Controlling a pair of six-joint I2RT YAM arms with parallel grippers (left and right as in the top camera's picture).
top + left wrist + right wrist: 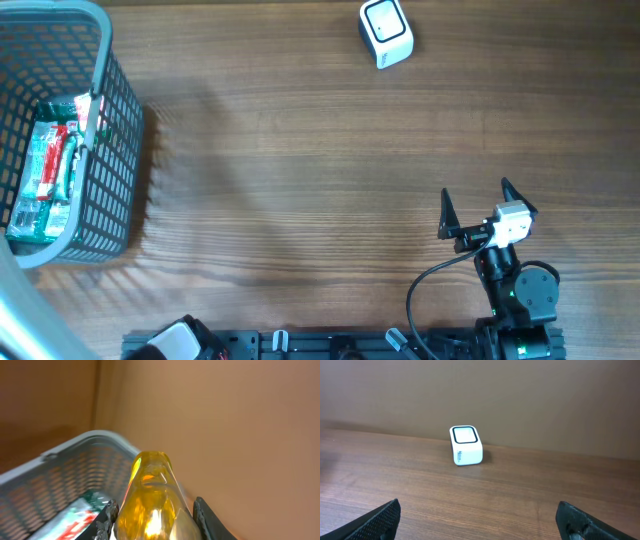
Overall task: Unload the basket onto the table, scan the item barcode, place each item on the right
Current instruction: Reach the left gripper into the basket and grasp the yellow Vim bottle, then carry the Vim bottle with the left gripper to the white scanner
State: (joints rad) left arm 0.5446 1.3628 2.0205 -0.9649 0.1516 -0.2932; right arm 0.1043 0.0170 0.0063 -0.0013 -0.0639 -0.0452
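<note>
Pinching a yellow translucent bottle between the left fingers, with a dark finger pressed against each flank and the rounded end poking up past the tips. Seen close to the lens in the left wrist view, against a grey mesh basket with its pale rim curving behind the bottle; cannot tell whether held over the basket or just beside it. Lying inside that basket, a green, red and white packet, glimpsed past the left-hand finger. Sitting at the upper left corner of the wooden surface in the overhead view, the same basket, with more such packets lying in its near half. Cannot tell from overhead where the bottle or the left fingers are, with only a grey blurred bar crossing the bottom left corner. Resting near the far edge of the surface, right of centre and well apart from the basket, a white barcode scanner with a dark-framed window on its top face. Poised at the near right, spread wide and holding nothing, the right fingers, pointed toward the scanner, framing it from well back in the right wrist view
</note>
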